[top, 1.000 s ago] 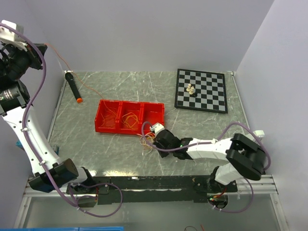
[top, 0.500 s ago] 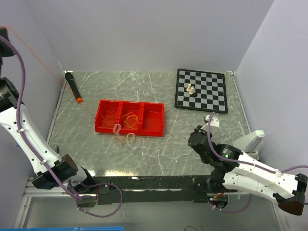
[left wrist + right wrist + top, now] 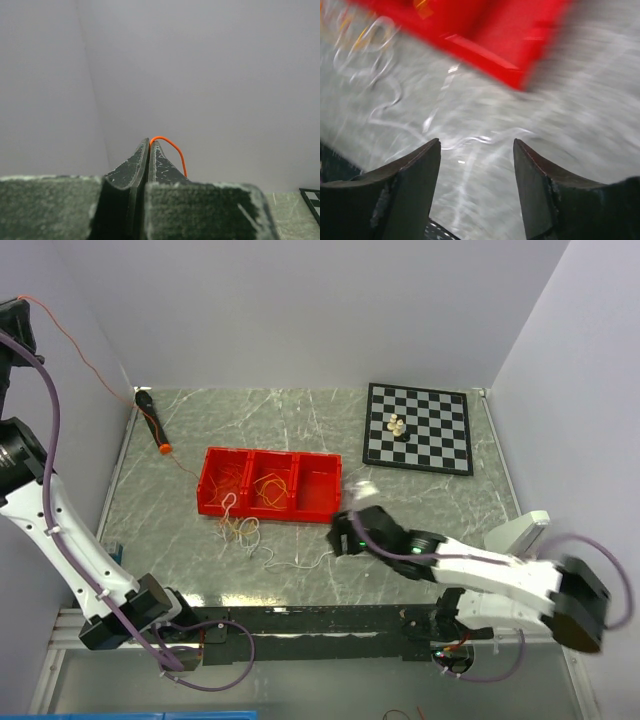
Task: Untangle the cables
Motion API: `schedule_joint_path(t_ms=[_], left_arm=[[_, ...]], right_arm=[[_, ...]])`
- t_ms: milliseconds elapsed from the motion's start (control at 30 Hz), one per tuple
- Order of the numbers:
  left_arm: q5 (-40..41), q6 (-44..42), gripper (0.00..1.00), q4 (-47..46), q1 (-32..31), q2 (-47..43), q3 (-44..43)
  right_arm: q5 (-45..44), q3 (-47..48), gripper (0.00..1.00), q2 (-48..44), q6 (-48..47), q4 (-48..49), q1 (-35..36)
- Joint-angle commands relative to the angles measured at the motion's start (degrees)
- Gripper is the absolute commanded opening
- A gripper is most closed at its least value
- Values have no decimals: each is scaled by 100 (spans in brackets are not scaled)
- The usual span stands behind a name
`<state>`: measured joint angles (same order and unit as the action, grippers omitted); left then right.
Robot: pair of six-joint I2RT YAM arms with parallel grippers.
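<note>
High above the left edge of the surface, the left fingers are pressed together with an orange cable pinched at their tips; in the wrist view it arcs out of the tips and drops to one side. In the top view that cable slants down from the raised arm, passes the marker near the far left corner, and runs on to the left end of the tray; the tray is red, has three compartments, and lies left of the middle of the surface. Thin cables loop in its left and middle compartments; a small clump of orange and pale strands lies on the surface just in front of its left half; a white cable lies wavy and slack just right of the clump, toward the near edge. The right fingers stand well apart, low over the surface just off the tray's near right corner, with nothing held; their wrist view is blurred, and shows the white cable lying on the surface in the gap between the two tips. At the far right corner a chessboard carries a few pale pieces.
</note>
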<state>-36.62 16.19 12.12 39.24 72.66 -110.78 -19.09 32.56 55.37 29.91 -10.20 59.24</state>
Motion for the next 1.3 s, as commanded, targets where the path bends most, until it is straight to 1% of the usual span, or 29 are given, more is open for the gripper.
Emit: schedule_joint_path(t_ms=[0, 100, 300, 367, 567, 700, 967, 1033, 1133, 1267], left_arm=[[-231, -54, 2, -149, 13, -112, 21], [-231, -142, 2, -105, 13, -86, 109], [-153, -317, 2, -61, 13, 2, 197], [-82, -423, 1, -43, 13, 46, 206], [155, -783, 1, 18, 13, 90, 364], [190, -871, 1, 27, 22, 125, 426], [111, -828, 1, 45, 13, 222, 382], [76, -819, 1, 54, 13, 248, 356], [76, -819, 1, 62, 22, 266, 338], [76, -845, 1, 80, 22, 266, 338]], right_arm=[[1513, 811, 70, 1499, -1153, 1713, 359], [1794, 1331, 72, 2413, -1461, 1959, 474], [2444, 1824, 72, 3470, -1848, 2478, 457], [2542, 1964, 72, 3760, -1945, 2610, 465], [2920, 2334, 71, 4481, -2235, 2734, 465], [2911, 2571, 70, 4929, -2332, 2672, 465], [2762, 2791, 67, 5378, -2385, 2751, 465], [2709, 2887, 65, 5475, -2393, 2716, 465], [2656, 3011, 59, 5607, -2350, 2628, 465], [2551, 3002, 43, 5669, -2218, 2611, 465]])
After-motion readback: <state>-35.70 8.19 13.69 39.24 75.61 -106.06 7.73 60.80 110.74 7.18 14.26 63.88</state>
